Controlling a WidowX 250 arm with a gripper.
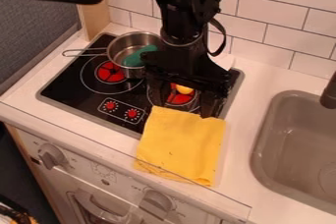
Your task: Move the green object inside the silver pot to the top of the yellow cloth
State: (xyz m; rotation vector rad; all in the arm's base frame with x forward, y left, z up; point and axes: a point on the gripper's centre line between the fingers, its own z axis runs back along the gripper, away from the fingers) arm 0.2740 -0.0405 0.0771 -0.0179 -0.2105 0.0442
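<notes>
The black gripper (183, 109) hangs over the right part of the stove, open, with its fingers spread apart just above the back edge of the yellow cloth (181, 144). The cloth lies flat over the stove's front edge and the counter. Up and to the left of the gripper, the silver pot (134, 38) stands on the stove's back left, its handle pointing left. Inside the pot, the green object (140, 56) leans toward the right side, partly behind the pot's wall and close to the arm.
A small yellow-orange round thing (184, 89) sits on the right burner, behind the gripper and between its fingers. The black stove (78, 90) has red burner marks and two red knobs. To the right is a grey sink (282, 144) with a dark faucet (330, 93). Tiled wall stands behind.
</notes>
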